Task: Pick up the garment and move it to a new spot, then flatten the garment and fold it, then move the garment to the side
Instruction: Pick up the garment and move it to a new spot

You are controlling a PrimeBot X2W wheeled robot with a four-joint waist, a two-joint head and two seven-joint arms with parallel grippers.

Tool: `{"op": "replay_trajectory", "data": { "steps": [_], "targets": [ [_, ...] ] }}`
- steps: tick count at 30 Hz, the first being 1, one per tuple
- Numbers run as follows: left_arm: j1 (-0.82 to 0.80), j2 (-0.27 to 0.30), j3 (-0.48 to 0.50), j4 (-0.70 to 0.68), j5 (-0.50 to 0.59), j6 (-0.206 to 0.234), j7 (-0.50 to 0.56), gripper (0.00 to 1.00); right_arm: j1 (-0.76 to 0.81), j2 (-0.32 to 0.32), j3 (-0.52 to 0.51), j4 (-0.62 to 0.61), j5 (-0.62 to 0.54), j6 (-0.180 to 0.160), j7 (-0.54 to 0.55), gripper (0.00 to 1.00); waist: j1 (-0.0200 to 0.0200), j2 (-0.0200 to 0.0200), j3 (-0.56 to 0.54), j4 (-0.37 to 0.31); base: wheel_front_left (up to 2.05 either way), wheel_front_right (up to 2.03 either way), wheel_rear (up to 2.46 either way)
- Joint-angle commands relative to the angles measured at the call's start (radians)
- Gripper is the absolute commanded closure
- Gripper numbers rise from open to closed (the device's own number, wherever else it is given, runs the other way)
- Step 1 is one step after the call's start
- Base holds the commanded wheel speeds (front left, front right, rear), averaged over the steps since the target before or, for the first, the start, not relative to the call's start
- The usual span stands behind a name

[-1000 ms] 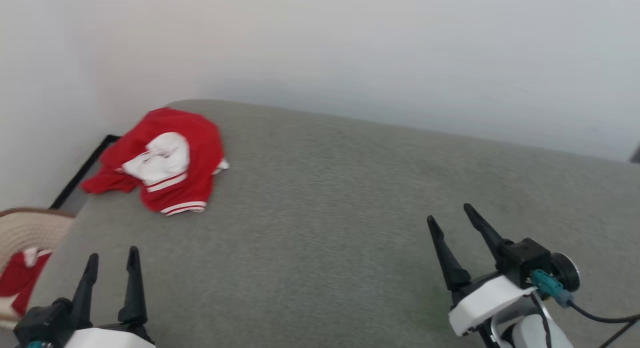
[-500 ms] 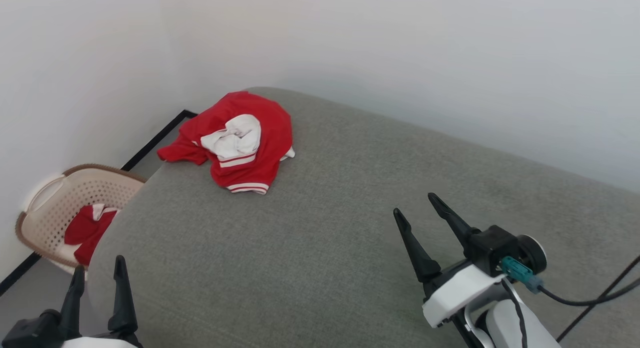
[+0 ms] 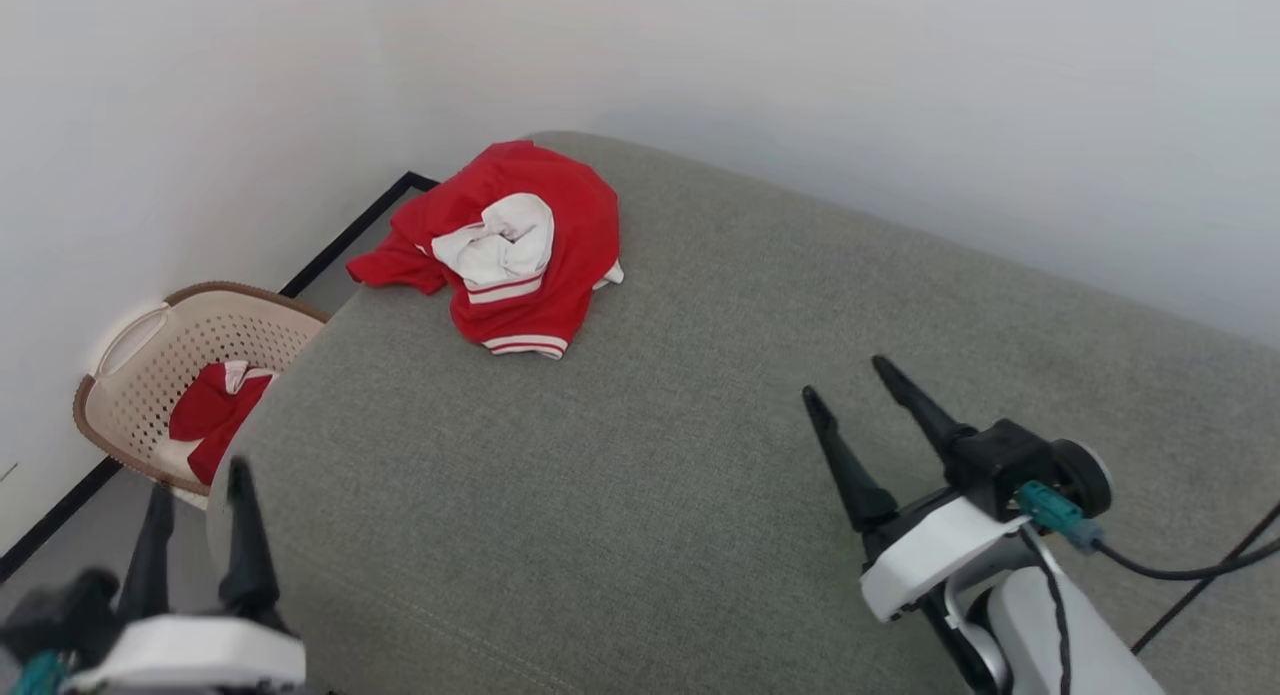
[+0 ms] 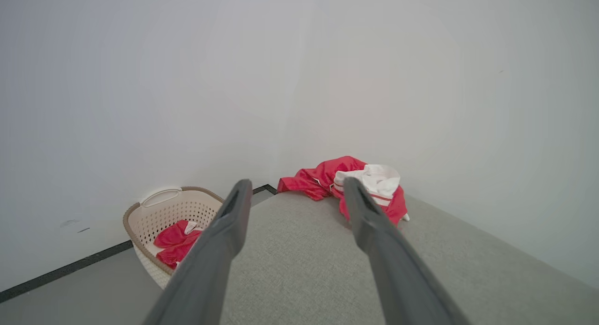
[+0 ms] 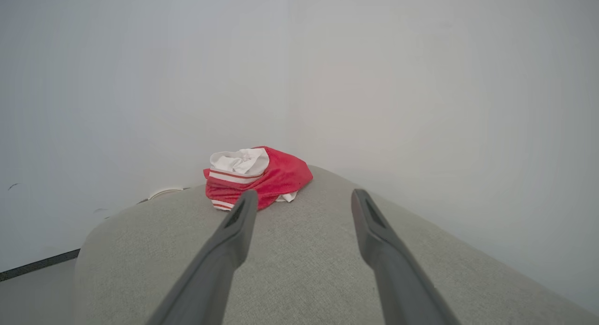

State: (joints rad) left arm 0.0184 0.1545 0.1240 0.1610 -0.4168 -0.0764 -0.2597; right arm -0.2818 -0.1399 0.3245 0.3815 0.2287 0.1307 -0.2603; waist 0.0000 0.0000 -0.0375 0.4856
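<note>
The garment [image 3: 520,245], red with a white sleeve and striped trim, lies crumpled at the far left corner of the grey padded surface [image 3: 650,455]. It also lies ahead in the left wrist view [image 4: 327,177] and the right wrist view [image 5: 276,177]. My left gripper [image 3: 198,475] is open at the lower left, over the surface's near left edge, far from the garment. My right gripper [image 3: 848,377] is open at the lower right above the surface, with nothing between its fingers. Both are well short of the garment.
A cream perforated laundry basket [image 3: 140,345] stands on the floor left of the surface, holding another red and white cloth [image 3: 215,415]; it also appears in the left wrist view [image 4: 161,208]. White walls meet in a corner behind the garment. A black cable [image 3: 1200,565] trails from the right arm.
The head camera has turned left and tilted down, bringing the basket into view and shifting the garment rightward in the picture. Both grippers stay open; the garment lies as before.
</note>
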Motion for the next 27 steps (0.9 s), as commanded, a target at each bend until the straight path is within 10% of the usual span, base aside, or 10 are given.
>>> {"op": "replay_trajectory", "data": {
  "steps": [1,27],
  "targets": [
    [-0.029,0.005,-0.009,0.010,0.003,-0.007,-0.002,0.00,-0.010,-0.007,-0.005,-0.007,-0.003,0.000,-0.005,0.00,0.0000,0.0000,0.009,0.001,0.00,0.00,0.00],
    [-0.899,0.264,-0.276,0.627,-0.249,-0.054,0.098,0.00,-0.079,-0.092,-0.164,-0.386,-0.140,0.000,0.147,0.00,0.0000,0.0000,0.475,-0.249,0.00,0.00,0.00]
  ]
}}
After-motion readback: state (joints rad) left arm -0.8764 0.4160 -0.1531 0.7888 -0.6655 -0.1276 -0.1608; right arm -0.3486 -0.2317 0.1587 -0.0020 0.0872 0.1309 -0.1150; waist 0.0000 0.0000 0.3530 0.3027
